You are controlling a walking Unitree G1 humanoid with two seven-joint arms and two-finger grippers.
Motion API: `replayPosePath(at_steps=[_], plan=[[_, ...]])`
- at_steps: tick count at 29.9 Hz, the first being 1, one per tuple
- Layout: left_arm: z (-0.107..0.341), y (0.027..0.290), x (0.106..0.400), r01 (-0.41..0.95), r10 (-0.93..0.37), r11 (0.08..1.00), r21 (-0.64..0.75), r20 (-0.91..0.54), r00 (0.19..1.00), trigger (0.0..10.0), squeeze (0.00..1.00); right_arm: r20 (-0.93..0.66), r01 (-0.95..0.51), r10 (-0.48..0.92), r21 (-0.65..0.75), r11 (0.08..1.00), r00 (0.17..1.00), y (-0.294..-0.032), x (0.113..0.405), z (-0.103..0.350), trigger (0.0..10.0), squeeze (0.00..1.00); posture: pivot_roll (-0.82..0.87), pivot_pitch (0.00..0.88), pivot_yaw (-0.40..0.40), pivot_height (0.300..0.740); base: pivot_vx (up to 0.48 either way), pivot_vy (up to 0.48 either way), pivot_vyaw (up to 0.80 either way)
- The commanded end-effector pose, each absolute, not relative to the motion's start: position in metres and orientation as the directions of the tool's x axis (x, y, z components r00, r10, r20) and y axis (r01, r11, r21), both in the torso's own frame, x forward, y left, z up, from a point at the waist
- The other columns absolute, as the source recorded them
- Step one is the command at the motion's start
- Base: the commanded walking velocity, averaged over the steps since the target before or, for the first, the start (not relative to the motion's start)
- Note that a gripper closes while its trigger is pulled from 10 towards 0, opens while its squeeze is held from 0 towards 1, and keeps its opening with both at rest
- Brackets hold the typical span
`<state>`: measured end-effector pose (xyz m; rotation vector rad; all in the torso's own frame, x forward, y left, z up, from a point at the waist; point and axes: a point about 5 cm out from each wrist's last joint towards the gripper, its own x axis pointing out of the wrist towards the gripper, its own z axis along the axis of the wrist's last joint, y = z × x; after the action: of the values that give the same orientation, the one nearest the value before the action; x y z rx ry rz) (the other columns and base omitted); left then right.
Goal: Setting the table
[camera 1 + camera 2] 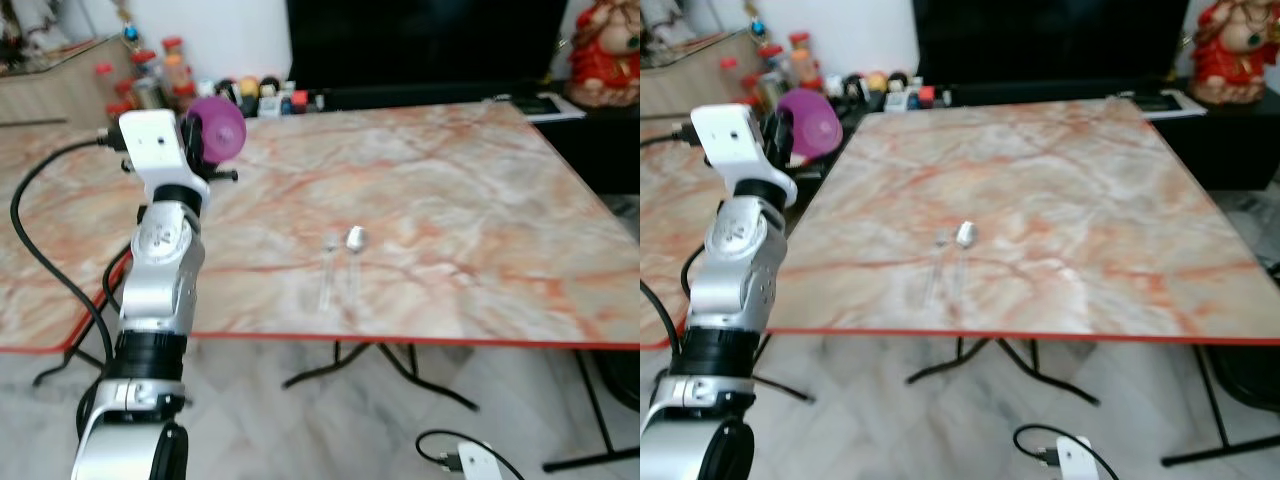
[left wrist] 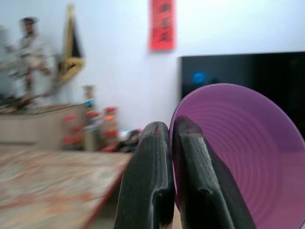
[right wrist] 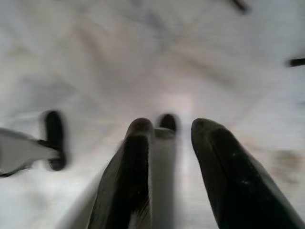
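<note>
- The left hand (image 2: 169,181) is raised over the table's far left corner, its two black fingers (image 2: 145,181) pinching the rim of a purple bowl (image 2: 238,157).
- From the head views the bowl (image 1: 216,128) sits tipped on its side in the air, just beyond the white wrist block and above the table's (image 1: 480,200) edge, not resting on anything.
- The table has a marbled orange-and-grey top with a red rim; a second one of the same pattern stands to its left (image 1: 40,250).
- A spoon (image 1: 354,245) and a fork (image 1: 329,262) lie side by side near the middle of the front half, handles toward the robot, well apart from the bowl.
- Jars and bottles (image 1: 150,75) cluster beyond the far left corner, near a dark screen (image 1: 420,40).
- A red figurine (image 1: 605,50) stands at the far right.
- The right hand (image 3: 171,157) hangs low over pale floor, its fingers (image 3: 224,171) spread with a gap between them and holding nothing.
</note>
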<state>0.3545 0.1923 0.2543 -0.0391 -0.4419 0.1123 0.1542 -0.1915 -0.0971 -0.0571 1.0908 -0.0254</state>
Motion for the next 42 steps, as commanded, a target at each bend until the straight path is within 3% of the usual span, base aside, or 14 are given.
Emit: replayPosePath(at_steps=[1,42], plan=[[0.2640,0.1824,0.3555,-0.078,0.088,0.996,-0.042,0.458,0.884,10.0,0.00,-0.882,0.004,-0.063,-0.069,0.998,0.468,-0.1975,0.1538,-0.0963,10.0,0.00,-0.03,0.000,0.069,0.740,0.000,0.480,-0.79],[0.2657,0.1853,0.3540,-0.090,0.091,0.996,-0.025,0.467,0.880,10.0,0.00,-0.872,0.019,-0.106,-0.111,0.994,0.478,-0.1994,0.1542,-0.0958,10.0,0.00,-0.02,0.002,0.065,0.740,0.000,0.480,0.04]])
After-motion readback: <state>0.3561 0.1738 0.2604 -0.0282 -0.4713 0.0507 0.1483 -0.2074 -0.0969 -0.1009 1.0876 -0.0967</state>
